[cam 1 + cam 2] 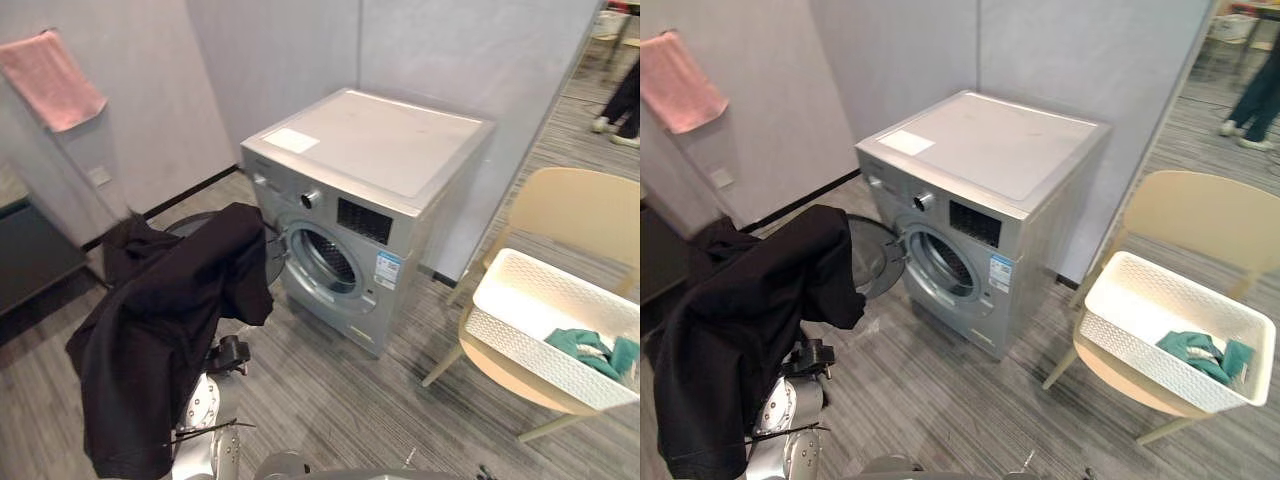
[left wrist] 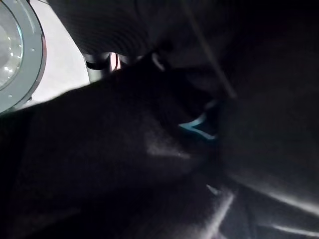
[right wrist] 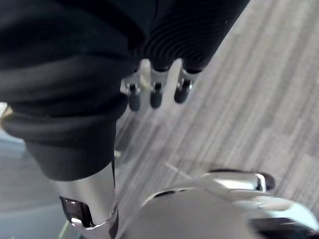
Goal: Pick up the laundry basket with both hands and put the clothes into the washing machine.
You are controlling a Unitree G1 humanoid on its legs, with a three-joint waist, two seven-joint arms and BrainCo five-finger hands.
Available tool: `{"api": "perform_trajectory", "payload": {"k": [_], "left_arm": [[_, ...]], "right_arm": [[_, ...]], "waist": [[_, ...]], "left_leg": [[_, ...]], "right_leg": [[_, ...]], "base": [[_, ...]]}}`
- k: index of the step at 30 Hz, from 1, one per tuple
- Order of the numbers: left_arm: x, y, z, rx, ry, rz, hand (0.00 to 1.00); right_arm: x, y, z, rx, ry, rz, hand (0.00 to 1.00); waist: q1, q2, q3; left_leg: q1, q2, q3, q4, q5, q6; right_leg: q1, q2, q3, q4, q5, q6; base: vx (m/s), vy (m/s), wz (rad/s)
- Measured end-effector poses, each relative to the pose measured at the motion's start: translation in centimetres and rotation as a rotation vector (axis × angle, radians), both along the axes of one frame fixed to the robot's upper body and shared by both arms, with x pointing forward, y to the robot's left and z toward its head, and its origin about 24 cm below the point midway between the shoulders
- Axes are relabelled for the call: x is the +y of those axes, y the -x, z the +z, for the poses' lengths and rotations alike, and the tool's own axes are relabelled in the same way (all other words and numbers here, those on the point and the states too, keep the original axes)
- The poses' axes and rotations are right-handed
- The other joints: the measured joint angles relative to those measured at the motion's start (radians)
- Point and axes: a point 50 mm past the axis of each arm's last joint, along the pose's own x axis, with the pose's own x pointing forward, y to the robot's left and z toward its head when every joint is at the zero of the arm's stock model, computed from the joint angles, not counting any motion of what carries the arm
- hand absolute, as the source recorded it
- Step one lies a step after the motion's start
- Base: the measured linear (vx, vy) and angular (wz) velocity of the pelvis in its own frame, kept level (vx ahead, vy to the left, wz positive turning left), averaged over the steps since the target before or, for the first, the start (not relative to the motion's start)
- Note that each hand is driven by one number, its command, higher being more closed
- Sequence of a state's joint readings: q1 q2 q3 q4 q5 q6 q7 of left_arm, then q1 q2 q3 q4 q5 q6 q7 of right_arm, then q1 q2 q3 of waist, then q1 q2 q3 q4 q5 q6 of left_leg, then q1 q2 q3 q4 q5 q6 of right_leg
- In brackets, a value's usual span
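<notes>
A black garment (image 1: 165, 320) hangs draped over my raised left arm (image 1: 205, 415), left of the silver washing machine (image 1: 370, 150). My left hand is hidden under this cloth, which shows dark all around it in the left wrist view (image 2: 149, 149). The machine's round door (image 1: 875, 255) stands open beside the drum opening (image 1: 325, 260). A white laundry basket (image 1: 520, 290) rests on a cream chair (image 1: 580, 210) to the right, with a green garment (image 1: 590, 350) inside. My right hand (image 3: 156, 92) hangs low over the floor, fingers relaxed and holding nothing.
The machine sits in a corner of grey partition walls. A pink towel (image 1: 50, 80) hangs on the left wall above a dark cabinet (image 1: 30, 250). A person's legs (image 1: 620, 100) stand at the far right. Striped grey floor lies between machine and chair.
</notes>
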State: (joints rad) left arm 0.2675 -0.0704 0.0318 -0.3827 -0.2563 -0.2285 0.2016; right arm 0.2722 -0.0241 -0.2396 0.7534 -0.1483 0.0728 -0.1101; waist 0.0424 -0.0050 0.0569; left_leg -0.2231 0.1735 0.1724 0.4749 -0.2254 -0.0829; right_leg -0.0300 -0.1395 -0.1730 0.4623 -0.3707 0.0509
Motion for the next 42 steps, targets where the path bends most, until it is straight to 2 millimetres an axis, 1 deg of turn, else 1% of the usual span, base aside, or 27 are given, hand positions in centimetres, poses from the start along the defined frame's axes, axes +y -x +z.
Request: {"api": "perform_trajectory", "payload": {"k": [2,4,5,6,7,8,9,10,11,12,13,14,16,17,20,23,24,26,28,29,31,32,33,35,37,39,42], "left_arm": [[0.0,0.0,-0.1,-0.002,0.026,-0.007,1.00],[0.0,0.0,-0.1,-0.002,0.045,-0.007,1.00],[0.0,-0.1,-0.1,-0.005,0.048,-0.011,1.00],[-0.3,-0.4,-0.2,-0.005,0.053,-0.023,1.00],[-0.5,-0.5,-0.3,0.001,0.054,-0.034,1.00],[-1.2,-0.9,-1.2,0.039,0.062,-0.063,1.00],[-2.2,-1.1,-2.5,0.096,0.078,-0.105,1.00],[-2.6,-1.2,-3.0,0.122,0.081,-0.124,1.00],[-3.5,-1.7,-3.7,0.155,0.085,-0.170,1.00],[-4.3,-1.9,-4.5,0.192,0.087,-0.205,1.00],[-4.5,-1.8,-5.1,0.217,0.083,-0.221,1.00],[-5.0,-1.7,-6.1,0.267,0.066,-0.268,1.00],[-5.9,-1.4,-6.9,0.312,0.045,-0.334,1.00],[-6.2,-1.3,-7.1,0.319,0.033,-0.370,1.00],[-6.8,-1.1,-7.2,0.318,-0.006,-0.433,1.00],[-8.2,-0.9,-7.1,0.309,-0.038,-0.507,1.00],[-8.5,-0.8,-7.3,0.315,-0.037,-0.521,1.00],[-9.0,-0.8,-8.3,0.362,-0.011,-0.529,1.00],[-9.2,-1.1,-8.5,0.371,-0.013,-0.534,1.00],[-9.1,-1.3,-8.8,0.384,-0.013,-0.527,1.00],[-8.7,-1.4,-9.7,0.431,0.009,-0.497,1.00],[-8.1,-1.2,-10.0,0.446,0.025,-0.469,1.00],[-7.7,-0.9,-10.4,0.461,0.034,-0.451,1.00],[-7.0,-0.3,-11.0,0.490,0.040,-0.426,1.00],[-7.0,0.1,-11.9,0.530,0.023,-0.434,1.00],[-7.0,0.7,-12.9,0.581,0.008,-0.439,1.00],[-7.0,1.9,-15.0,0.688,-0.006,-0.453,1.00]], "right_arm": [[0.4,-1.8,0.6,-0.061,0.012,0.064,0.00],[2.0,-3.5,0.8,-0.110,-0.011,0.120,0.00],[3.2,-4.6,1.0,-0.141,-0.036,0.141,0.00],[4.2,-5.0,0.8,-0.144,-0.063,0.147,0.00],[4.6,-5.0,0.7,-0.140,-0.073,0.149,0.00],[4.6,-4.2,0.2,-0.106,-0.076,0.145,0.00],[4.2,-4.0,0.0,-0.089,-0.073,0.125,0.00],[3.8,-3.8,-0.2,-0.073,-0.070,0.107,0.00],[3.9,-2.7,-0.8,-0.027,-0.087,0.068,0.00],[3.8,-1.6,-1.3,0.013,-0.110,0.011,0.00],[3.7,-1.4,-1.4,0.020,-0.120,-0.027,0.00],[3.3,-1.1,-1.5,0.027,-0.127,-0.071,0.00],[2.7,-1.2,-1.4,0.011,-0.137,-0.125,0.00],[2.5,-1.3,-1.4,0.003,-0.140,-0.145,0.00],[2.6,-1.7,-1.2,-0.024,-0.147,-0.159,0.00],[2.8,-2.4,-0.9,-0.056,-0.155,-0.166,0.00],[2.7,-2.6,-0.8,-0.066,-0.151,-0.165,0.00],[1.9,-3.0,-0.6,-0.085,-0.130,-0.166,0.00],[1.6,-3.6,-0.3,-0.110,-0.125,-0.171,0.00],[1.8,-3.5,-0.3,-0.105,-0.132,-0.170,0.00],[1.8,-3.3,-0.4,-0.096,-0.130,-0.165,0.00],[1.7,-3.1,-0.4,-0.091,-0.128,-0.166,0.00],[1.8,-2.9,-0.5,-0.087,-0.128,-0.167,0.00],[1.7,-2.7,-0.5,-0.081,-0.121,-0.157,0.00],[1.5,-2.4,-0.6,-0.072,-0.115,-0.159,0.00],[1.5,-2.4,-0.6,-0.069,-0.113,-0.153,0.00],[1.7,-2.6,-0.7,-0.057,-0.114,-0.131,0.00]], "waist": [[0.002,-0.001,0.001],[0.004,-0.009,0.005],[0.006,-0.034,0.006],[0.009,-0.042,0.013],[0.016,-0.033,0.013],[0.025,-0.015,0.004],[0.027,0.005,-0.008],[0.025,0.009,-0.019],[0.002,-0.044,-0.024],[0.002,-0.053,-0.022],[0.002,-0.057,-0.024],[0.002,-0.049,-0.020],[0.003,-0.041,-0.008],[0.003,-0.040,-0.004],[-0.010,-0.047,0.000],[-0.047,-0.047,0.000],[-0.053,-0.046,0.000],[-0.054,0.006,0.001],[-0.069,0.007,0.020],[-0.063,0.002,0.016],[-0.057,0.020,0.019],[-0.056,0.028,0.024],[-0.051,0.030,0.029],[-0.046,0.025,0.036],[-0.026,0.032,0.034],[-0.024,0.031,0.034],[-0.027,0.025,0.033]], "left_leg": [[0.009,0.078,0.130,-0.006,0.039,0.026],[0.009,0.055,0.137,0.009,0.083,0.038],[-0.019,0.011,0.090,0.018,0.100,0.060],[-0.049,0.031,0.060,0.085,0.055,0.101],[-0.065,0.059,0.039,0.129,0.043,0.111],[-0.080,0.113,-0.015,0.149,0.048,0.102],[-0.072,0.112,-0.060,0.120,0.033,0.005],[-0.067,0.087,-0.063,0.105,0.013,-0.013],[-0.074,0.010,-0.076,0.085,0.009,-0.008],[-0.095,-0.036,-0.092,0.101,0.000,0.007],[-0.100,-0.048,-0.095,0.112,-0.009,0.022],[-0.099,-0.061,-0.091,0.126,-0.029,0.040],[-0.062,-0.069,-0.074,0.119,-0.052,0.058],[-0.017,-0.068,-0.055,0.096,-0.062,0.060],[0.109,-0.063,0.025,-0.010,-0.065,0.067],[0.148,-0.047,0.134,-0.065,-0.063,0.066],[0.152,-0.043,0.156,-0.056,-0.062,0.063],[0.156,0.004,0.192,-0.057,-0.049,0.034],[0.187,0.015,0.215,-0.101,-0.034,0.019],[0.191,0.025,0.216,-0.090,-0.044,0.003],[0.222,0.074,0.221,-0.070,-0.041,-0.007],[0.223,0.120,0.223,0.023,-0.037,-0.001],[0.191,0.167,0.210,0.178,-0.008,0.046],[0.106,0.227,0.170,0.409,0.068,0.090],[0.048,0.233,0.158,0.511,0.064,0.088],[0.015,0.221,0.157,0.475,0.059,0.081],[0.019,0.163,0.063,0.234,0.032,0.047]], "right_leg": [[0.015,-0.005,-0.018,-0.017,0.008,0.009],[0.033,-0.031,-0.019,-0.037,0.033,0.025],[0.058,-0.060,-0.022,-0.090,0.055,0.036],[0.070,-0.069,-0.041,-0.117,0.067,0.045],[0.074,-0.069,-0.045,-0.121,0.072,0.052],[0.084,-0.070,-0.052,-0.118,0.073,0.055],[0.101,-0.083,-0.065,-0.121,0.080,0.069],[0.108,-0.096,-0.075,-0.125,0.087,0.079],[0.116,-0.152,-0.083,-0.146,0.099,0.091],[0.126,-0.182,-0.082,-0.151,0.126,0.105],[0.127,-0.188,-0.074,-0.146,0.142,0.105],[0.108,-0.200,-0.054,-0.098,0.172,0.081],[0.015,-0.226,-0.007,0.093,0.230,-0.008],[-0.062,-0.224,0.037,0.253,0.223,-0.024],[-0.171,-0.158,0.021,0.448,0.139,0.015],[-0.219,-0.094,-0.154,0.263,0.109,0.004],[-0.211,-0.082,-0.200,0.177,0.103,-0.034],[-0.190,-0.032,-0.214,0.115,0.109,-0.058],[-0.234,-0.029,-0.212,0.127,0.073,-0.031],[-0.211,-0.017,-0.228,0.070,0.096,-0.086],[-0.162,0.037,-0.242,0.030,0.099,-0.095],[-0.111,0.075,-0.241,-0.001,0.094,-0.103],[-0.063,0.103,-0.234,-0.025,0.087,-0.115],[-0.004,0.129,-0.197,-0.063,0.079,-0.130],[0.019,0.136,-0.141,-0.090,0.077,-0.132],[0.034,0.136,-0.088,-0.123,0.083,-0.132],[0.046,0.131,0.009,-0.142,0.091,-0.119]], "base": [[0.03,0.010,0.39],[0.05,0.157,0.30],[0.04,0.204,0.29],[0.04,0.214,0.28],[0.05,0.290,0.23],[0.09,0.436,0.31],[0.11,0.488,0.44],[0.16,0.453,0.86],[0.15,0.406,1.05],[0.15,0.375,0.96],[0.11,0.355,0.50],[0.08,0.337,0.12],[0.05,0.305,-0.13],[0.03,0.198,-0.33],[0.04,0.086,-0.54],[0.13,-0.104,-0.36],[0.21,-0.138,-0.46],[0.20,-0.099,-0.62],[0.19,-0.137,-0.36],[0.20,-0.178,-0.24],[0.28,-0.180,-0.27],[0.33,-0.200,-0.44],[0.25,-0.164,-0.44],[0.22,-0.101,-0.60],[0.20,-0.017,-0.80],[0.18,0.051,-0.74],[0.19,0.163,-0.90]]}}
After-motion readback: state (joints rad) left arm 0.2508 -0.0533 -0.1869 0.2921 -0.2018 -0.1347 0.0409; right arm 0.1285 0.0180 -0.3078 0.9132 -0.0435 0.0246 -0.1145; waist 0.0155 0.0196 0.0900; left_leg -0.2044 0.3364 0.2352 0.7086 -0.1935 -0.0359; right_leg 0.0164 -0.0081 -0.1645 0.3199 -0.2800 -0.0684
